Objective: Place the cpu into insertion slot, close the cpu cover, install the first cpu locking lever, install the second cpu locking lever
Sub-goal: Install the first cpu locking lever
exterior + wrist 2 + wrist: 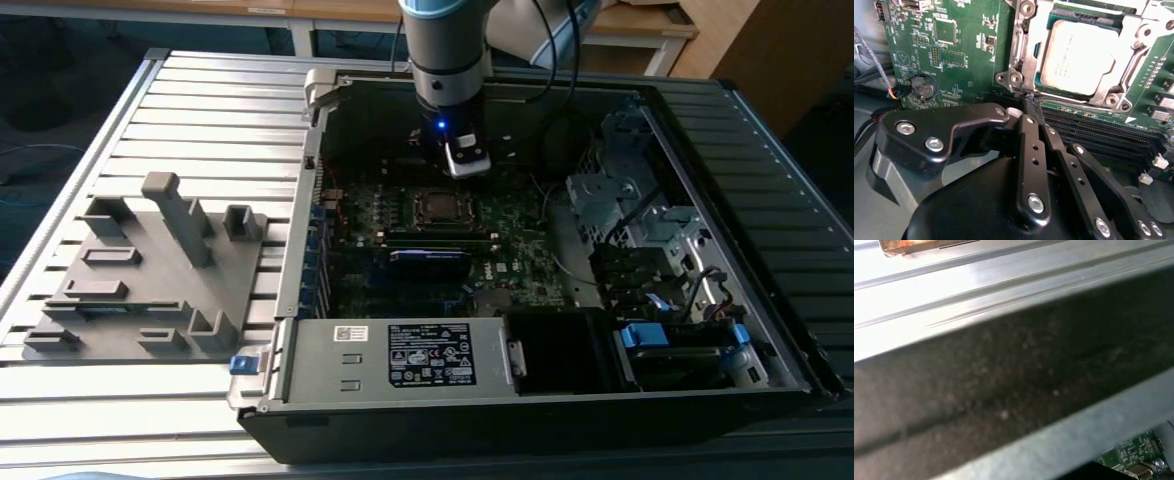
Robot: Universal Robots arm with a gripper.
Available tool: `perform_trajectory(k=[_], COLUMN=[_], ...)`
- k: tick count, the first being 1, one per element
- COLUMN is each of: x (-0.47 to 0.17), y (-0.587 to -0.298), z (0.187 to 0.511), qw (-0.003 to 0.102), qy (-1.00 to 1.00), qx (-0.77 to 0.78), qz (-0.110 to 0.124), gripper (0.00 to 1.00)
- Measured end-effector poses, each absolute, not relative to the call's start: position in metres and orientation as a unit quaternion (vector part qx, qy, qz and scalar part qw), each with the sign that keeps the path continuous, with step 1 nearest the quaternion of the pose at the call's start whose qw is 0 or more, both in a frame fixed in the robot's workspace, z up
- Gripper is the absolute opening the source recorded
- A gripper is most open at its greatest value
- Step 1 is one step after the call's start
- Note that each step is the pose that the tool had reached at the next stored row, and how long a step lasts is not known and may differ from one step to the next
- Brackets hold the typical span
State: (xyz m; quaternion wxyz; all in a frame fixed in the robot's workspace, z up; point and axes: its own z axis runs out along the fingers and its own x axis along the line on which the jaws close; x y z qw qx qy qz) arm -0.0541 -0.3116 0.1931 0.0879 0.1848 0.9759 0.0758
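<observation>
The cpu (1077,59) sat in the slot under the closed cover (1026,60); the gripper (1031,103), fingers pinched together empty, touched a lever.

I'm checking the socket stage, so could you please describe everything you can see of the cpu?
The cpu is a small flat square chip with a dull silvery-grey metal top carrying faint print. In the second wrist view it lies flat in the insertion slot on the green board, with the cpu cover closed around it, its frame overlapping the chip's edges so the top shows through the window. The gripper hovers just beside the socket, not touching the chip.
</observation>
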Motion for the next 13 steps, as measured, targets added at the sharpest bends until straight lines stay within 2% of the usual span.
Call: perform_trajectory(k=[13], x=[-0.0541], y=[-0.3131], z=[0.1975], qw=[0.087], qy=[0.976], qx=[0.185], qz=[0.081], gripper=[0.11])
